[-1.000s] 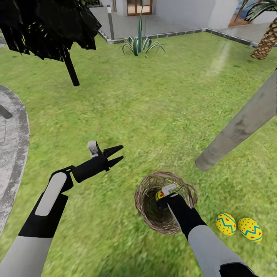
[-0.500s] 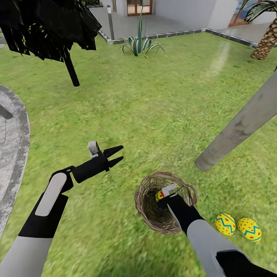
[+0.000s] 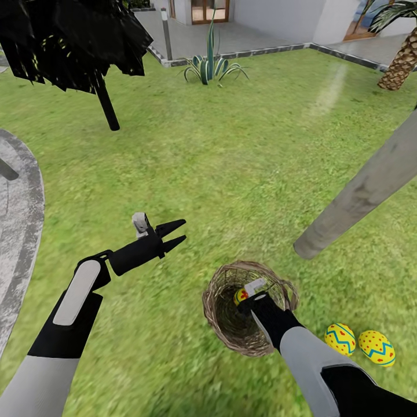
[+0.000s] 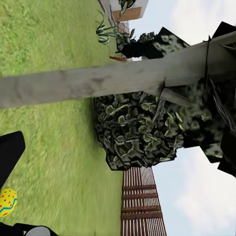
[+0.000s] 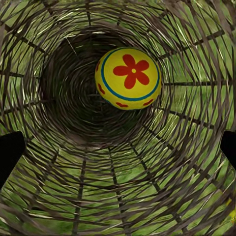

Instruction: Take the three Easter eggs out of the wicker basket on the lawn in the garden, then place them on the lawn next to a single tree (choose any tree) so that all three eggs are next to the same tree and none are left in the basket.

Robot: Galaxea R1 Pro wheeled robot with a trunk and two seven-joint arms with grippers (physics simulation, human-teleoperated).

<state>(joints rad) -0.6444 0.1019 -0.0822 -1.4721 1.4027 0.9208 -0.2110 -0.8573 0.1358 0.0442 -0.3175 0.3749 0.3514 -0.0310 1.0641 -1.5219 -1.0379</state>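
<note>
Green lawn covers most of the head view, with grey paving at 9 o'clock and a black tree at 11 o'clock. Pale trunk leans in from 3 o'clock, its base meeting the grass just beyond the basket, which sits at 5 o'clock. Two eggs lie close together on the grass right of the basket, near the trunk base. Third egg remains inside the basket, against the woven wall; in the head view it shows as a yellow patch beside the right wrist. Right gripper is down inside the basket mouth, its dark fingertips spread wide at either side of the wrist view, gripping nothing, with the egg ahead and clear of them. Left gripper hangs at 7 o'clock over bare grass, fingers parted and empty. Risks, as judged: the round egg may roll along the curved wall if one finger touches first; closing off-centre may squeeze it out; fingers may snag the open weave and tip or drag the light basket.
</note>
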